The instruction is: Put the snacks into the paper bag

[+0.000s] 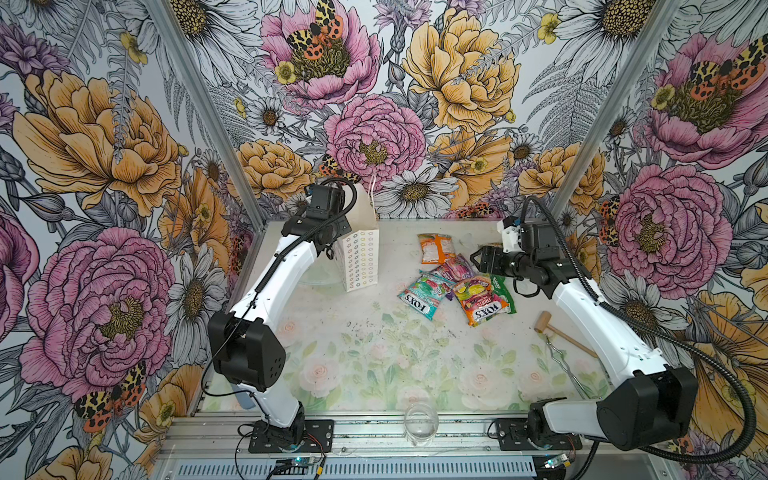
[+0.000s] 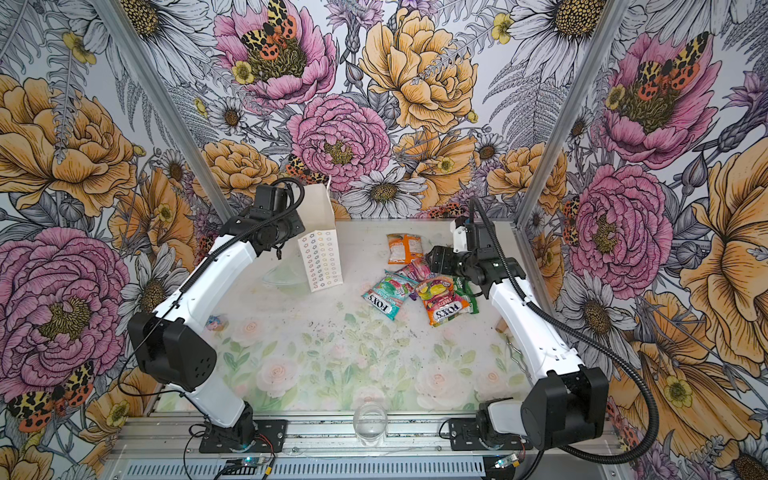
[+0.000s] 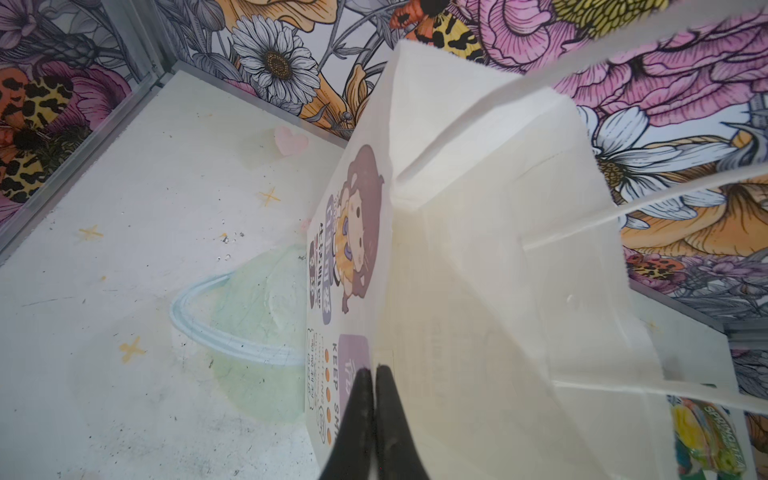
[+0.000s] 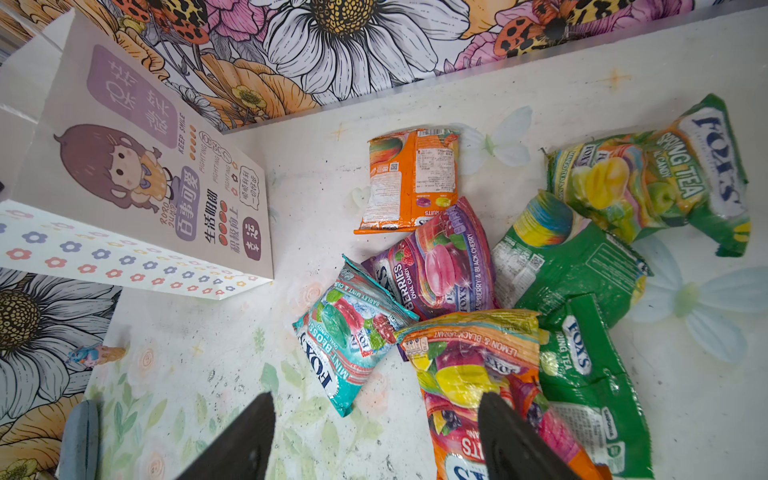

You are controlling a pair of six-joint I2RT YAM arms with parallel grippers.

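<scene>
1. The left gripper (image 3: 373,370) has its black fingers (image 3: 360,407) pressed together, pinching the top edge of the paper bag (image 3: 478,291).
2. The right gripper (image 4: 376,398) has its jaws spread wide and holds nothing. It hovers well above the snacks (image 4: 440,266).
3. The paper bag stands upright at the far left of the table (image 1: 374,353), with its mouth open.
4. The snacks lie in a loose, overlapping pile on the table to the bag's right. An orange packet (image 1: 436,248) is at the far end of the pile.

Seven snacks (image 4: 440,262), one paper bag (image 4: 137,166)
</scene>
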